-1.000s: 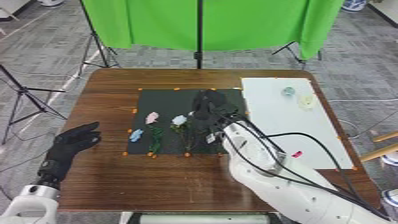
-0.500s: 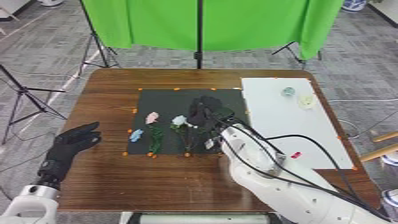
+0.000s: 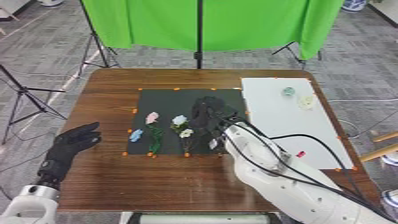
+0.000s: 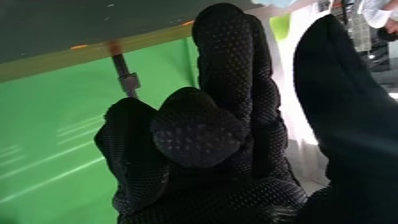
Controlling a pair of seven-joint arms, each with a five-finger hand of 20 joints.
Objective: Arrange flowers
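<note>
Grey carpet (image 3: 44, 60) spreads around the work area, and a bright green fabric backdrop (image 3: 147, 25) hangs beyond the table's twelve o'clock edge. Next in size comes the brown wooden table (image 3: 178, 182), with the white jointed right arm (image 3: 280, 187) reaching across from five o'clock and the left arm (image 3: 28, 206) entering at seven. A white rectangular sheet (image 3: 271, 120) lies toward two and three o'clock, beside a black rectangular sheet (image 3: 164, 100) near the middle.

The black-gloved right hand (image 3: 207, 112) is over the black sheet toward one o'clock; in the right wrist view one finger bends inward while others extend, the thumb stands well apart, and nothing is held. At the table's nine o'clock side, the black-gloved left hand (image 3: 75, 141) is loosely spread and empty.

On the black sheet, a pink flower with a green stem (image 3: 152, 117) lies at nine o'clock, a pale bluish-white flower (image 3: 179, 120) near the centre, a light blue flower (image 3: 136, 135) at eight, and a small cream flower (image 3: 186, 133) toward six. On the white sheet, a pale yellow flower (image 3: 306, 102) and a pale teal item (image 3: 289, 91) rest near twelve, and a small red item (image 3: 300, 154) near six.
</note>
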